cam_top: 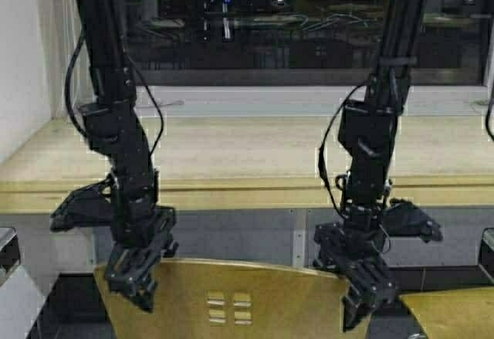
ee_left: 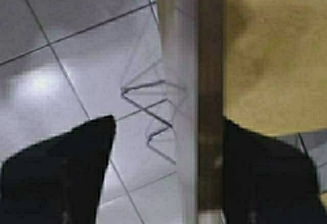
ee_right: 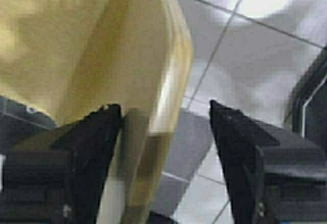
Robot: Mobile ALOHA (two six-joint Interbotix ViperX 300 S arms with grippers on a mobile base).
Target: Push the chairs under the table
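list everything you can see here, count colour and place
chairs: two, mustard yellow; one backrest bottom centre between the hands, a second at the bottom right corner
table: one, pale beige top with yellowish front edge, straight ahead beyond the chairs
window: one, dark, behind the table
floor: grey tiles, under the chairs
left hand: black, open, straddling the near chair's left edge
right hand: black, open, straddling its right edge
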